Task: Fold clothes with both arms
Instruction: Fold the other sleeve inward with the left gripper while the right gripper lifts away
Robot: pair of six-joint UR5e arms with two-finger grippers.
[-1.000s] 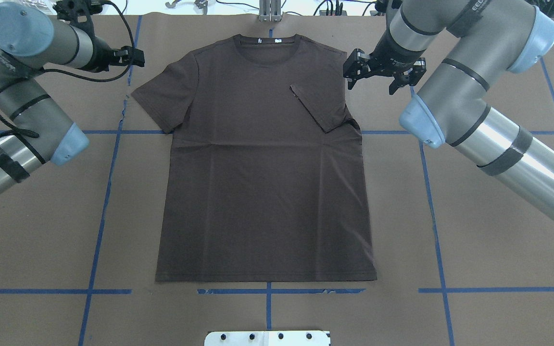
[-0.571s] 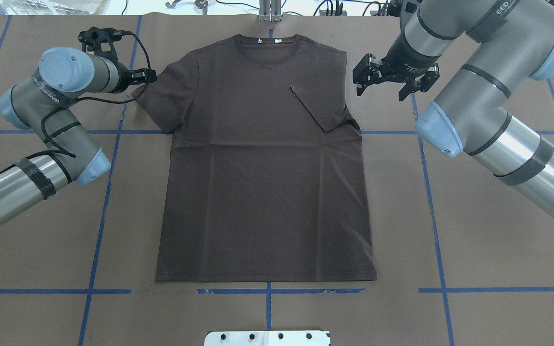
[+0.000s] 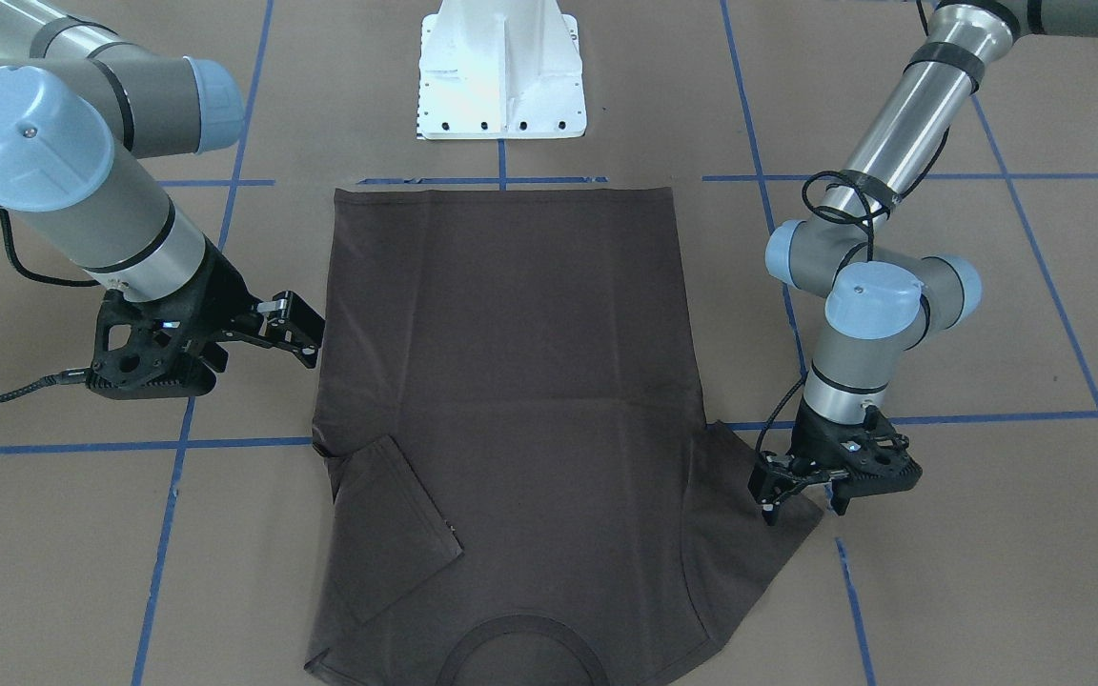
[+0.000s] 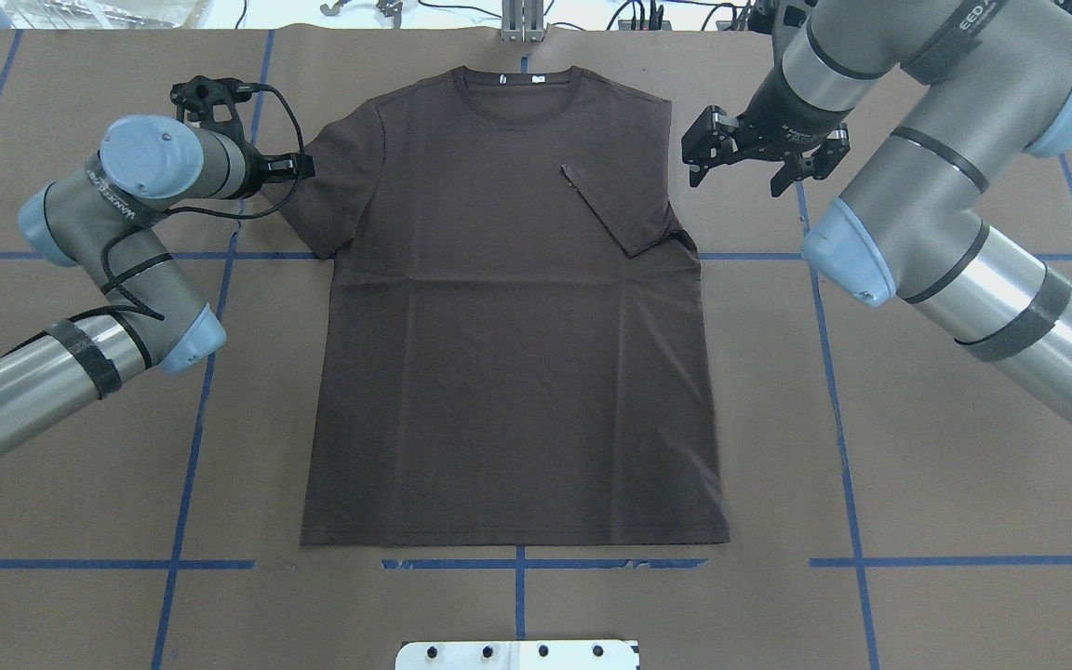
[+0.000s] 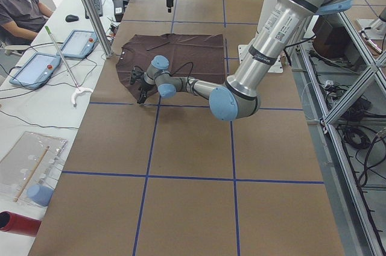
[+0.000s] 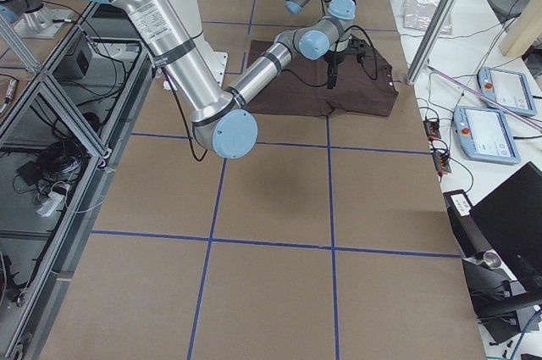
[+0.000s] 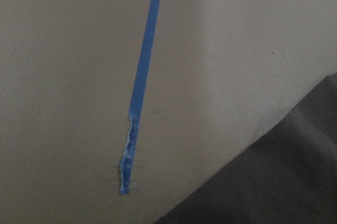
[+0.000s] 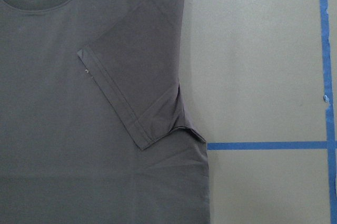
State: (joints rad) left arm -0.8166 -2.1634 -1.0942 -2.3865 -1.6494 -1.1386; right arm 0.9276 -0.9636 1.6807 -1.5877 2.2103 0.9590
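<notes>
A dark brown T-shirt (image 4: 508, 372) lies flat at the middle of the counter (image 4: 917, 484), collar toward the far edge and hem toward the robot's edge, just short of the white pedestal (image 3: 501, 76). The sleeve on the robot's right is folded in over the chest. The sleeve on the robot's left is spread out flat. In the front-facing view the bottom edge cuts off the collar, and in the overhead view only a strip of the pedestal's plate shows. The left end effector (image 3: 802, 507) stands at the outer edge of the spread sleeve with its fingers apart. One fingertip is over the fabric and the other over bare counter; whether either touches cannot be made out. From overhead the left arm (image 4: 127, 186) hides part of this end effector, and the left wrist view shows no fingers, only a corner of fabric and a torn end of blue tape (image 7: 126, 166). The right end effector (image 4: 739, 181) hangs just beside the shoulder on the robot's right, clear of the shirt, with its fingers spread. Two small white marks inside the collar (image 4: 517, 79) are too small to read. The lettering on the left arm is illegible, and "EED" on the right arm (image 4: 917, 167) is cut off by the frame.
</notes>
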